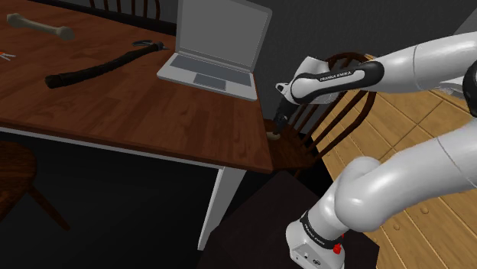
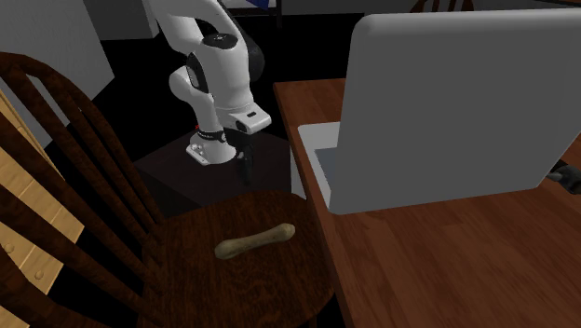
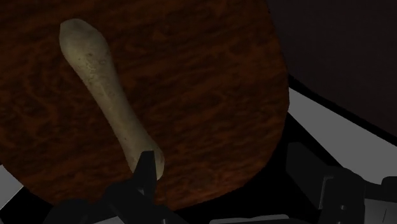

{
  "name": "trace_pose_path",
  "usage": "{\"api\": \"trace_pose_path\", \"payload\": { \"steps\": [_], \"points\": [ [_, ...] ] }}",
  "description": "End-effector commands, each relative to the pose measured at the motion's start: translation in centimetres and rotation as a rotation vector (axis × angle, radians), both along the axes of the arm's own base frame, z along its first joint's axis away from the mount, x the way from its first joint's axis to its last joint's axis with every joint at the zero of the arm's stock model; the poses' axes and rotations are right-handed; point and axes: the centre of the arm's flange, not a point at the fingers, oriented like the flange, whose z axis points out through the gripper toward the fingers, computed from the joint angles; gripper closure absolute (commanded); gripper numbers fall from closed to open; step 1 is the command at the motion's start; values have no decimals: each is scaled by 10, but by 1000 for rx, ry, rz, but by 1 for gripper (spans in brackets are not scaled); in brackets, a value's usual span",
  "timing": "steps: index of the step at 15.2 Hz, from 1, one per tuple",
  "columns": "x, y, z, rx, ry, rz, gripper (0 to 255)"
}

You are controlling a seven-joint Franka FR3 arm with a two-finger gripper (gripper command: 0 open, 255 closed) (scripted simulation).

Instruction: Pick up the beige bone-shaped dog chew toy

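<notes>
bone (image 2: 256, 240) is lying flat on the dark chair seat (image 2: 205, 289) beside the desk (image 2: 447, 261), so you are hovering the jaws low over its near end; they are probably standing apart, gripping nothing, with one finger (image 3: 145, 168) overlapping that end.

Home: wooden table (image 1: 115, 107), spindle-back chair (image 2: 242, 291)

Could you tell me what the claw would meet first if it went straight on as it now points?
Probably the end of the beige bone toy on the chair seat below the claw; failing that, the seat itself. Depth is unclear.
</notes>
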Motion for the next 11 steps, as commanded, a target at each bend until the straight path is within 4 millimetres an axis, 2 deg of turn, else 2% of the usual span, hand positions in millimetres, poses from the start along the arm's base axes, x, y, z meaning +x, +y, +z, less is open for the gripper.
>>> {"api": "trace_pose_path", "payload": {
  "steps": [1, 10, 11],
  "points": [
    [11, -17, -15, -9, -6, 59, 0],
    [73, -80, -94, -31, -26, 301, 0],
    [75, -82, -96, -32, -26, 309, 0]
  ]
}}
